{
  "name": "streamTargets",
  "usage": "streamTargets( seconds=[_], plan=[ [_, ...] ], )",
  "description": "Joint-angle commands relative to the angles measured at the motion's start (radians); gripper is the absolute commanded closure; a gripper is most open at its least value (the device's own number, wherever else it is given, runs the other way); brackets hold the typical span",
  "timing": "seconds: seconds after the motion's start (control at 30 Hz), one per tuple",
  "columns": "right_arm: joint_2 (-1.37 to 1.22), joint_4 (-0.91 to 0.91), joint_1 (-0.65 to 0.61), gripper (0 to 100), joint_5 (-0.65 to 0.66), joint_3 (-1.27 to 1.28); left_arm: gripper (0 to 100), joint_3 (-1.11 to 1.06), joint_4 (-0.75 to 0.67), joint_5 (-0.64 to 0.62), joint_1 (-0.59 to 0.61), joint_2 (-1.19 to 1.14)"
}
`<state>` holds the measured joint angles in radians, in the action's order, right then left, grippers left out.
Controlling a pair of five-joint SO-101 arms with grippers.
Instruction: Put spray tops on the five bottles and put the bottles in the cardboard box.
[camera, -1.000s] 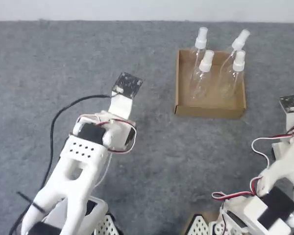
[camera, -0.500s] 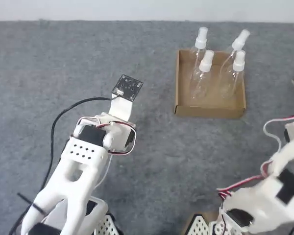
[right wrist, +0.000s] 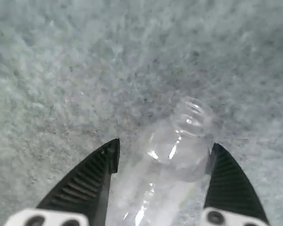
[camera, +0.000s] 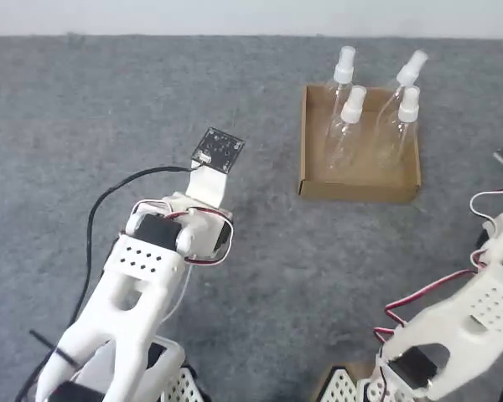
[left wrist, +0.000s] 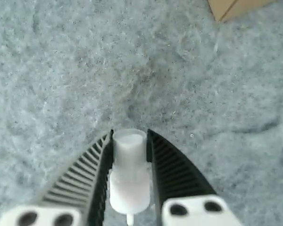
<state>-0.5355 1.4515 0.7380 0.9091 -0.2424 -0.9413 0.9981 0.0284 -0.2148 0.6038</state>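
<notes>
"Fingers [left wrist: 172,165] of my left gripper [left wrist: 129,136] are clamped on a spray top [left wrist: 129,174], one ribbed pad on each side. Its narrow end sits level with the tips and the wider collar lies deeper in, toward my wrist."

"And your right?"

"My right gripper [right wrist: 165,146] is spread wide and grips nothing. The uncapped bottle [right wrist: 172,155] lies on the carpet [right wrist: 61,56] in the gap between those fingers."

"Which way does it run?"

"Lengthwise out of the gap. The body is back toward my wrist, and the open neck [right wrist: 192,113] is just past the fingertips, pointing away from me. It lies closer to one finger than the other, not centred."

"So which arm takes it?"

"The right, I'd say, since it already straddles the bottle. The pads would close across the body, square to the long axis. My left is well apart from it and busy with the top."

"The rest?"

"Four capped bottles [camera: 345,126] stand in the cardboard box [camera: 358,191], beyond both grippers. By my count this is the fifth, not yet capped or boxed."
</notes>
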Motion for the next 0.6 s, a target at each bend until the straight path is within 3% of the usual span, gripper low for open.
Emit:
streamTargets(
  seconds=[0.0, 0.2, 0.43, 0.57],
  plan=[
    [0.015, 0.007, 0.007, 81.0, -0.060, -0.060, 97, 0.005, -0.026, -0.012, -0.005, 0.035],
    [0.022, 0.007, 0.008, 95.4, -0.106, -0.063, 97, 0.005, -0.026, -0.012, -0.005, 0.035],
    [0.025, 0.012, -0.027, 96.4, -0.112, -0.242, 97, 0.005, -0.026, -0.012, -0.003, 0.035],
    [0.025, 0.036, -0.061, 96.5, -0.218, -0.334, 97, 0.005, -0.026, -0.012, 0.000, 0.040]
  ],
)
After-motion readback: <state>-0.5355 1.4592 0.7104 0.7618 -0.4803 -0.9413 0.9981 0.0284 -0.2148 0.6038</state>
